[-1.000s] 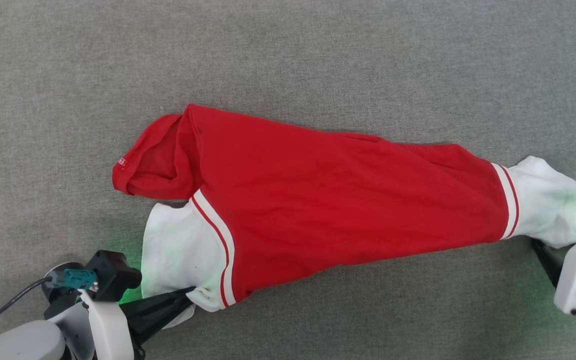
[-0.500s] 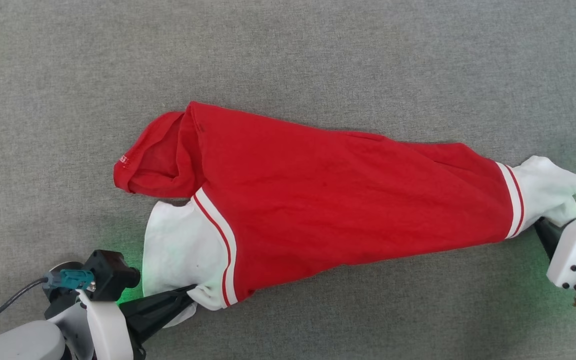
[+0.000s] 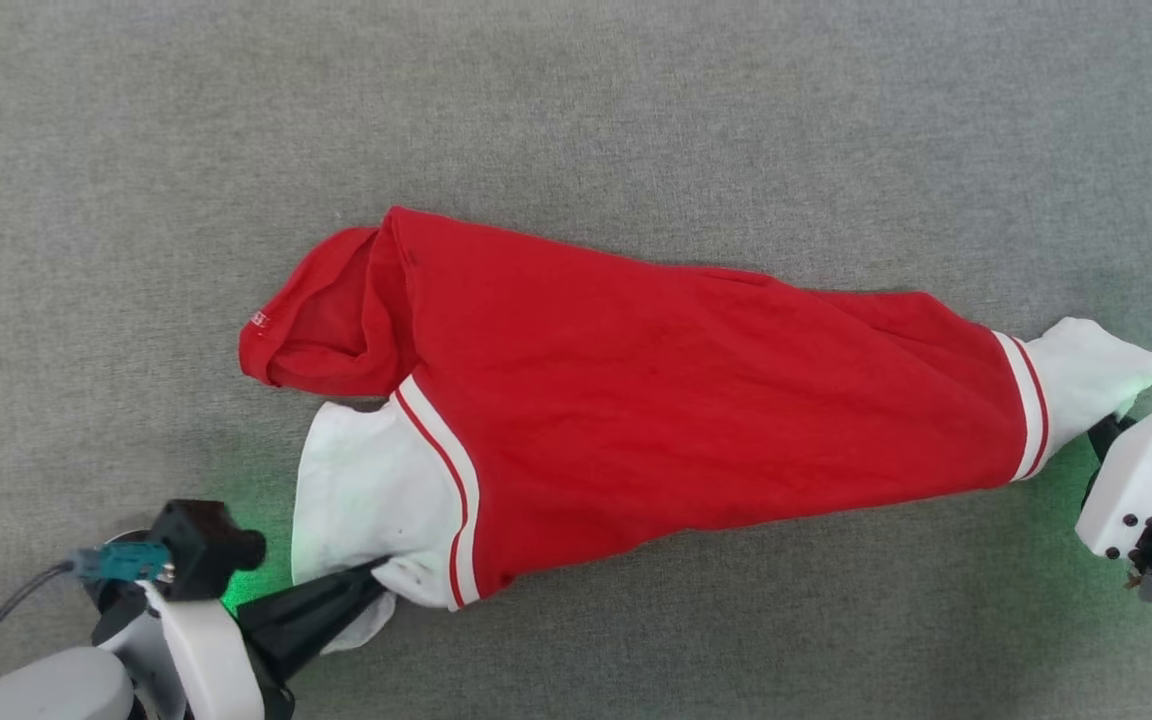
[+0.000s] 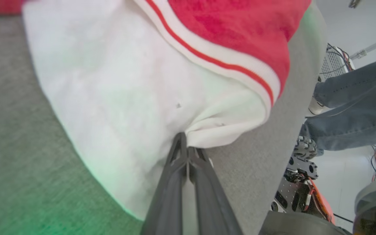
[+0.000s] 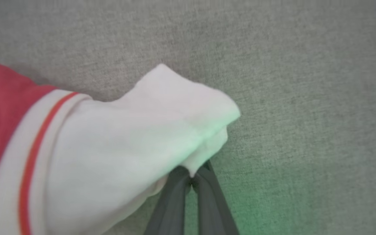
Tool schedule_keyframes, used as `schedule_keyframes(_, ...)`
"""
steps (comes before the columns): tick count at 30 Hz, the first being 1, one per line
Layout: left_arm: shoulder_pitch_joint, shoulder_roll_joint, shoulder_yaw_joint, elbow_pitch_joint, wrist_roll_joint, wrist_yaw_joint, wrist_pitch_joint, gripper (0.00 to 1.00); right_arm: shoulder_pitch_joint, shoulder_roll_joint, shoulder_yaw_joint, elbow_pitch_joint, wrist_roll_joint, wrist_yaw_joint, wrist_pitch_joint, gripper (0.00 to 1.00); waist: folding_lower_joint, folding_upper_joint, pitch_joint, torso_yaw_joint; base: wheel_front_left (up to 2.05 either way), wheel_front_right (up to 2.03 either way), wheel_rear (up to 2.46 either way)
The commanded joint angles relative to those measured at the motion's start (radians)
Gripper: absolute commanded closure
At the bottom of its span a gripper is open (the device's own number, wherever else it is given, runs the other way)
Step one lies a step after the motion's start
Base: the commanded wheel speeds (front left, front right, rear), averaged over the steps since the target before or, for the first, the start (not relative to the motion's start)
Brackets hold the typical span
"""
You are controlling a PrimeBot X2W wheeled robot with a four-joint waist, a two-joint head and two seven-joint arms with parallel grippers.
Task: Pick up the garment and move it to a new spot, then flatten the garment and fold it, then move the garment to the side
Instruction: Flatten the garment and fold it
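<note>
The garment (image 3: 656,400), a red T-shirt with white sleeves and striped trim, lies stretched left to right across the grey surface. Its red lower part is bunched at the upper left. My left gripper (image 3: 381,575) is shut on the hem of the left white sleeve (image 4: 142,91), its dark fingers (image 4: 175,182) pressed together on the cloth. My right gripper (image 3: 1101,435) is shut on the tip of the right white sleeve (image 5: 142,130), with the fingers (image 5: 171,202) pinching a fold of it. The chest lettering is hidden underneath.
Grey fabric surface (image 3: 576,110) surrounds the shirt on all sides. In the left wrist view, a person's legs in blue jeans (image 4: 351,107) stand past the surface's edge, beside cables and equipment (image 4: 299,182).
My right gripper moved in toward the right sleeve and shut on its tip, pulling the sleeve into a narrower point. The left gripper kept its grip; the shirt shifted slightly right.
</note>
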Motion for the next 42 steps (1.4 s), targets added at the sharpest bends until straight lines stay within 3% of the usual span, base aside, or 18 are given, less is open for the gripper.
schedule_keyframes(1, 0.007, 0.008, 0.006, 0.023, -0.025, 0.019, -0.022, 1.00, 0.009, 0.009, 0.009, -0.002, 0.017, 0.000, -0.018, 1.00, 0.0000, -0.0001, -0.012, 0.002, 0.00, 0.00, 0.00)
schedule_keyframes(6, -0.001, 0.010, 0.005, -0.001, -0.087, 0.012, -0.091, 1.00, 0.035, -0.009, -0.036, -0.072, 0.097, -0.001, -0.070, 1.00, 0.0000, -0.0001, -0.055, 0.017, 0.00, 0.00, 0.00)
schedule_keyframes(10, -0.025, 0.015, 0.013, -0.035, -0.139, 0.012, -0.108, 1.00, 0.069, -0.028, -0.082, -0.134, 0.168, 0.000, -0.049, 1.00, 0.0000, -0.0001, -0.094, 0.037, 0.00, 0.00, 0.00)
schedule_keyframes(17, -0.002, 0.011, 0.174, -0.138, -0.178, 0.012, -0.110, 1.00, 0.055, -0.025, -0.176, -0.245, 0.321, 0.000, -0.006, 1.00, 0.0000, -0.0001, -0.147, 0.077, 0.00, 0.00, 0.00)
schedule_keyframes(21, 0.010, 0.019, 0.229, -0.182, -0.197, 0.012, -0.110, 1.00, 0.047, -0.060, -0.148, -0.266, 0.296, 0.000, 0.063, 1.00, 0.0000, -0.0001, -0.161, 0.095, 0.00, 0.00, 0.00)
schedule_keyframes(26, 0.002, 0.008, 0.203, -0.176, -0.185, 0.012, -0.110, 1.00, 0.033, -0.055, -0.115, -0.266, 0.282, 0.000, 0.096, 1.00, 0.0000, -0.0001, -0.164, 0.103, 0.00, 0.00, 0.00)
schedule_keyframes(27, 0.000, 0.005, 0.200, -0.173, -0.184, 0.012, -0.110, 1.00, 0.041, -0.058, -0.107, -0.262, 0.274, -0.001, 0.115, 0.91, 0.0000, -0.0001, -0.162, 0.103, 0.00, 0.00, 0.00)
schedule_keyframes(28, 0.000, 0.003, 0.194, -0.168, -0.185, 0.012, -0.110, 1.00, 0.055, -0.061, -0.100, -0.260, 0.267, -0.001, 0.142, 0.59, 0.0000, -0.0001, -0.160, 0.104, 0.00, 0.00, 0.00)
schedule_keyframes(29, 0.002, 0.003, 0.188, -0.163, -0.184, 0.012, -0.110, 1.00, 0.069, -0.066, -0.096, -0.260, 0.257, 0.000, 0.172, 0.00, 0.0000, -0.0001, -0.157, 0.104, 0.00, 0.00, 0.00)
schedule_keyframes(36, 0.011, 0.003, 0.181, -0.142, -0.195, 0.012, -0.110, 1.00, 0.179, -0.091, -0.154, -0.305, 0.166, 0.000, 0.331, 0.00, 0.0000, -0.0001, -0.121, 0.092, 0.00, 0.00, 0.00)
schedule_keyframes(42, 0.027, 0.012, 0.190, -0.138, -0.188, 0.012, -0.110, 1.00, 0.208, -0.031, -0.135, -0.308, 0.127, -0.001, 0.356, 0.00, 0.0000, -0.0001, -0.089, 0.077, 0.00, 0.00, 0.00)
